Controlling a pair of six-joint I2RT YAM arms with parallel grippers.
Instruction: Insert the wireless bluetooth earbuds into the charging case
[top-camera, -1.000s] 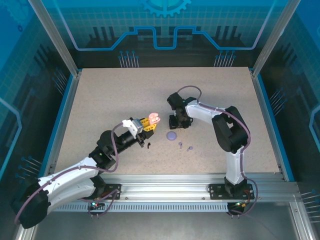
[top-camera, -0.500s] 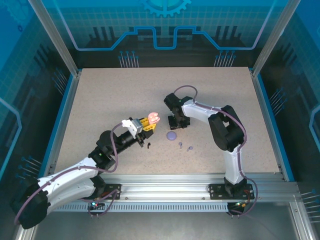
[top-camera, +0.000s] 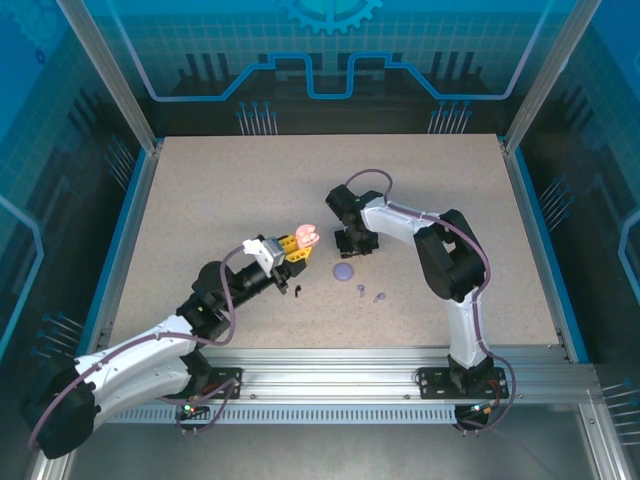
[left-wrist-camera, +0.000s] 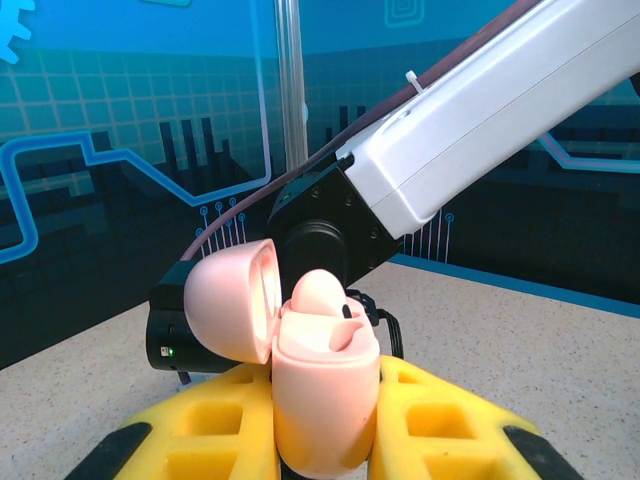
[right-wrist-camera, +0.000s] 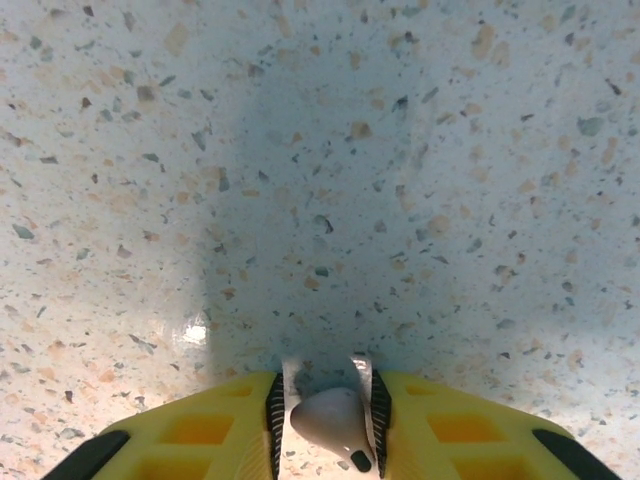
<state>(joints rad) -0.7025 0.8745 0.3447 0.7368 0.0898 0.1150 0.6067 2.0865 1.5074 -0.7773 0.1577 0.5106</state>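
My left gripper (top-camera: 297, 245) is shut on an open pale pink charging case (top-camera: 306, 238), held above the table. In the left wrist view the case (left-wrist-camera: 325, 400) stands upright between the yellow fingers (left-wrist-camera: 200, 440), its lid (left-wrist-camera: 232, 300) swung left and one pink earbud (left-wrist-camera: 318, 295) seated inside. My right gripper (top-camera: 352, 243) points down at the table just right of the case. In the right wrist view its ribbed pads sit close on both sides of a second pale pink earbud (right-wrist-camera: 335, 420).
A round lilac case (top-camera: 344, 270) lies on the speckled table (top-camera: 230, 190), with two lilac earbuds (top-camera: 360, 289) (top-camera: 379, 297) beside it. A black earbud (top-camera: 299, 290) lies below the left gripper. The right arm's white link (left-wrist-camera: 470, 130) crosses behind the pink case.
The right gripper's jaws have narrowed around the pink earbud and the right arm has shifted slightly left. The left arm and the case have stayed still.
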